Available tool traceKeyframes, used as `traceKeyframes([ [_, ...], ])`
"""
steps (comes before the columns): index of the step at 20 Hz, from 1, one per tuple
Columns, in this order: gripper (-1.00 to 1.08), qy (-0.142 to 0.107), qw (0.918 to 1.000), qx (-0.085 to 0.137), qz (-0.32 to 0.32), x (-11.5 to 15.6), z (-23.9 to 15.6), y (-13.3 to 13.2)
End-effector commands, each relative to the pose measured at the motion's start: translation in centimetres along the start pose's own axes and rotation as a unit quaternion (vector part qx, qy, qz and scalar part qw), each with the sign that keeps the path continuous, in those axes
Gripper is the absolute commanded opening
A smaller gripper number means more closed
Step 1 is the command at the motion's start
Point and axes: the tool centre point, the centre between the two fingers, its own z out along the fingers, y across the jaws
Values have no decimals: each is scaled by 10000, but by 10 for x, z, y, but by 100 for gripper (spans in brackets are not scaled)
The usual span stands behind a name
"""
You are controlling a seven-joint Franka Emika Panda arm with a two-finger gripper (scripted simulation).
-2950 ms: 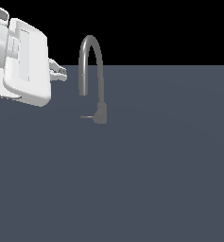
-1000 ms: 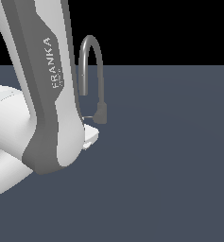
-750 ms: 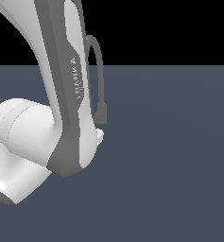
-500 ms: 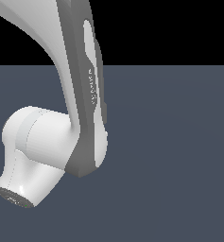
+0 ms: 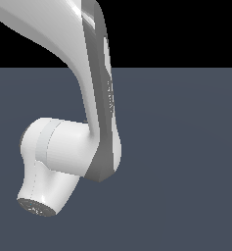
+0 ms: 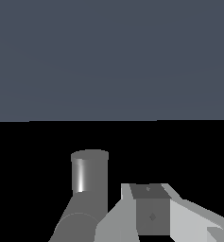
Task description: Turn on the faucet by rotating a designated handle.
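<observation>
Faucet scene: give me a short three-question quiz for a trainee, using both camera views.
1. True or false: the faucet stands in plain sight in the exterior view.
2. In the wrist view, what stands beside the gripper? A) a grey cylinder B) a red cup C) a white plate
3. Short answer: can you tell whether the gripper is open or shut?

Key: 1. False, the arm fills that part of the view. 2. A. 3. No, too little of it shows.

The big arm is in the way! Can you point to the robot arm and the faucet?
robot arm (image 5: pixel 63 152): exterior view, on its rounded white joint.
faucet (image 6: pixel 90 172): wrist view, on its shiny upright cylinder.
</observation>
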Motion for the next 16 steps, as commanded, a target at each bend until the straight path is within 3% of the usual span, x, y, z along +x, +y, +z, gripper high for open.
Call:
traceKeyframes([
  [1,-100,-6,10000,-33,-34,1,1,0],
  [7,-100,-6,10000,-33,-36,1,2,0],
  [16,-100,-6,10000,-33,-36,-35,2,12],
])
